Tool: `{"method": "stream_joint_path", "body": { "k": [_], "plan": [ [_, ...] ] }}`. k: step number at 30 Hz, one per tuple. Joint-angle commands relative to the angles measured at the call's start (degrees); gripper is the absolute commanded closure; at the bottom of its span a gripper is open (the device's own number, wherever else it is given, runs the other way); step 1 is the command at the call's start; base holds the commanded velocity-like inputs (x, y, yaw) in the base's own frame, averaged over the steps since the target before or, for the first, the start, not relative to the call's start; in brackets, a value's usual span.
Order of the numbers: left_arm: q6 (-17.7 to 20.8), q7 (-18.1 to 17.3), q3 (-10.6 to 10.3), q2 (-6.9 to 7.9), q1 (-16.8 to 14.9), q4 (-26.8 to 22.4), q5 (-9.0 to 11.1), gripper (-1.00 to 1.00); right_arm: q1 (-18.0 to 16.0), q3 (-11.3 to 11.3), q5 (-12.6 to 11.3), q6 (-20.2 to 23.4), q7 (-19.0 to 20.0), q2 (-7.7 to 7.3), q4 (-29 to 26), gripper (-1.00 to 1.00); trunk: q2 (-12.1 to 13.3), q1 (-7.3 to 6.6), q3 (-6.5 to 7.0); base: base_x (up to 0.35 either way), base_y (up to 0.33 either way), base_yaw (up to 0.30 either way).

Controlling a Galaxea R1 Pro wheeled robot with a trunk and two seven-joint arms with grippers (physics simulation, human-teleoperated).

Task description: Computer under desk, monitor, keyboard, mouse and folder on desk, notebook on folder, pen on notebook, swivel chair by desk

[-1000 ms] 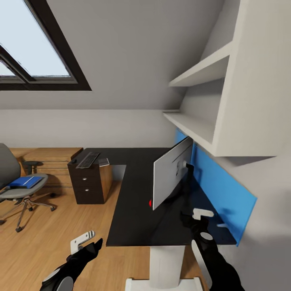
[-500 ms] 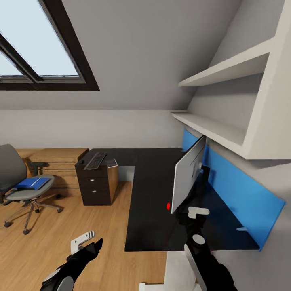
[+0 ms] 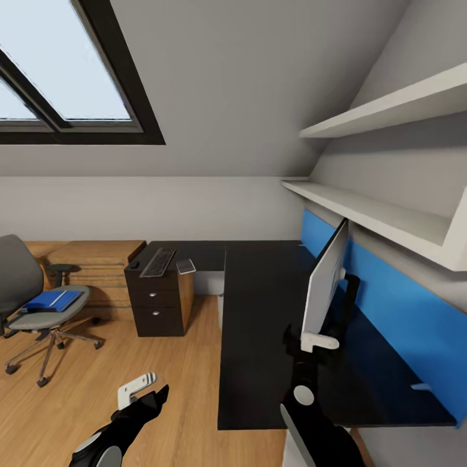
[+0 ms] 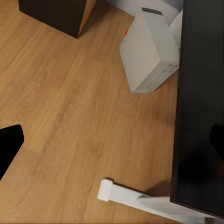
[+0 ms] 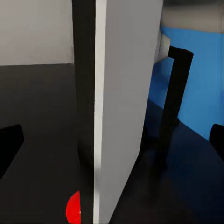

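The monitor (image 3: 326,285) stands edge-on on the black desk (image 3: 259,305), its red dot (image 5: 73,208) low at its corner. My right gripper (image 3: 303,338) is open at the monitor's lower edge, which sits between the spread fingers (image 5: 9,144) without touching them. My left gripper (image 3: 148,388) hangs open over the floor, holding nothing. The keyboard (image 3: 157,261), mouse (image 3: 133,264) and notebook (image 3: 186,266) lie on the desk's far end. The blue folder (image 3: 52,300) rests on the swivel chair (image 3: 19,279). The grey computer (image 4: 149,56) stands on the floor by the desk's edge (image 4: 196,93).
A black drawer unit (image 3: 159,305) sits under the desk's far end, with a light-wood chest (image 3: 91,259) behind the chair. White shelves (image 3: 363,214) and a blue wall panel (image 3: 389,292) run along the right wall. A white desk foot (image 4: 121,193) lies on the floor.
The whole picture has shifted right, so the camera has moved. The monitor now looks more edge-on and its red dot is hidden in the head view. My right gripper sits closer to its lower edge.
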Motion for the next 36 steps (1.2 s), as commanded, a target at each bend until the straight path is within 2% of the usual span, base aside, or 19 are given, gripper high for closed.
{"method": "stream_joint_path", "body": {
  "k": [1, 8, 18, 27, 36],
  "plan": [
    [0.03, 0.56, -0.19, 0.05, -0.02, 0.00, 0.58, -1.00, -0.05, 0.15, -0.06, -0.30, -0.47, -0.01, 0.09, -1.00, -0.07, 0.03, -0.08, 0.079, 0.018, 0.000],
    [0.01, 0.56, -0.50, 0.04, -0.02, 0.35, 0.55, -1.00, -0.05, 0.32, -0.01, -0.65, -1.14, -0.02, 0.28, -1.00, -0.07, 0.03, -0.08, 0.071, 0.007, 0.000],
    [0.14, 0.51, -0.56, 0.04, -0.02, 0.50, 0.60, -1.00, -0.05, 0.29, 0.00, -0.72, -1.33, -0.05, 0.32, -1.00, -0.07, 0.03, -0.08, 0.204, 0.001, 0.000],
    [0.24, 0.48, -0.61, 0.04, -0.02, 0.59, 0.63, -1.00, -0.05, 0.22, 0.00, -0.71, -1.35, -0.09, 0.32, -1.00, -0.07, 0.03, -0.08, 0.028, 0.000, 0.000],
    [0.27, 0.47, -1.64, 0.04, -0.02, 0.60, 0.71, -1.00, -0.05, -0.08, -0.10, -0.50, -1.38, -0.08, 0.39, -1.00, -0.07, 0.03, -0.08, 0.001, 0.000, 0.000]
  ]
}}
